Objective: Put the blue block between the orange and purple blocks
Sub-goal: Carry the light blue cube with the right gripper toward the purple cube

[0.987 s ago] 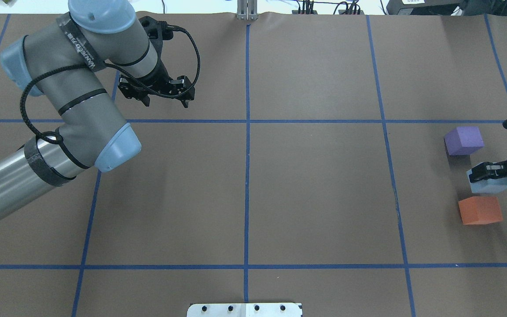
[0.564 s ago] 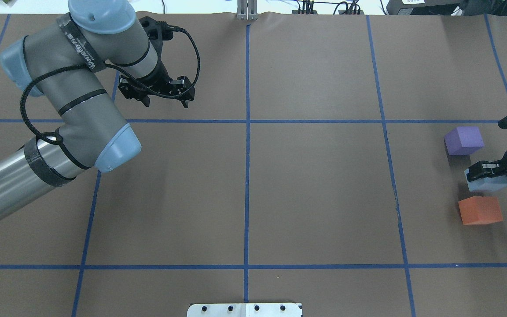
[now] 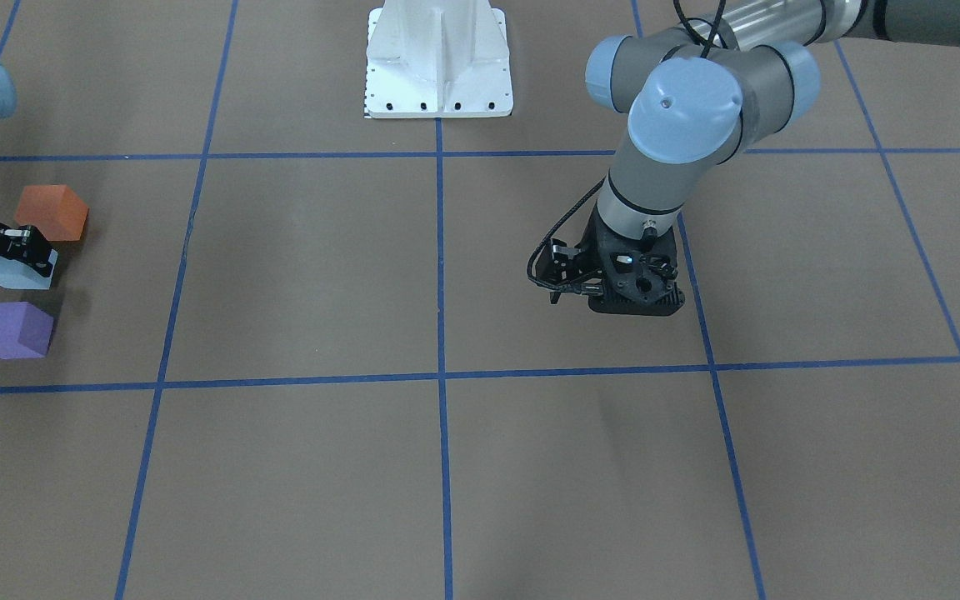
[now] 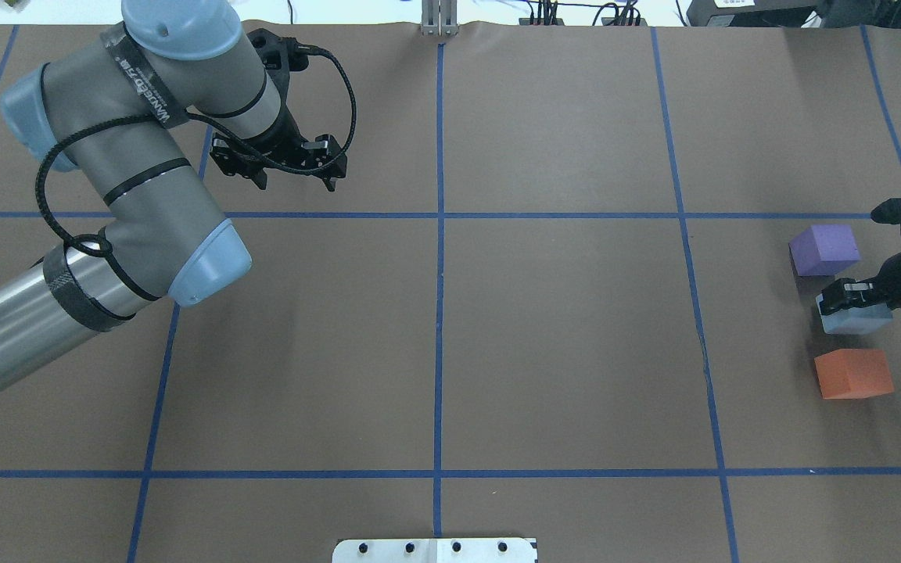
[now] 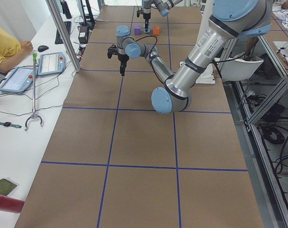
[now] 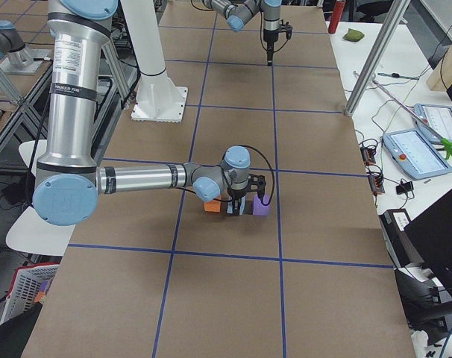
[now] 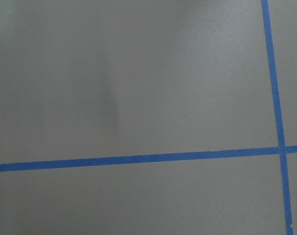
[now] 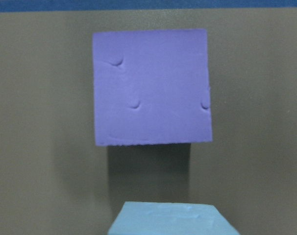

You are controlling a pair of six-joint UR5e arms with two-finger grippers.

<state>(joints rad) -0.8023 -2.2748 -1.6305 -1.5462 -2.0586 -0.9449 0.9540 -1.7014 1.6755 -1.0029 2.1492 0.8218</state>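
The light blue block (image 4: 856, 320) sits in the gap between the purple block (image 4: 824, 249) and the orange block (image 4: 853, 374) near the table's right edge. My right gripper (image 4: 851, 303) is shut on the blue block from above. In the front view the blue block (image 3: 15, 273) lies between the orange block (image 3: 51, 212) and the purple block (image 3: 12, 330); I cannot tell whether it touches the table. The right wrist view shows the purple block (image 8: 152, 87) with the blue block's top (image 8: 173, 219) below. My left gripper (image 4: 296, 185) is open and empty, far to the left.
Blue tape lines (image 4: 439, 313) divide the brown table into squares. The white robot base plate (image 3: 438, 67) stands at the near middle edge. The left arm's large elbow (image 4: 200, 266) hangs over the left half. The left wrist view shows only table and tape (image 7: 138, 159).
My right gripper has carried the blue block a little to the left and lower, deeper into the gap between purple and orange. The left arm has not moved.
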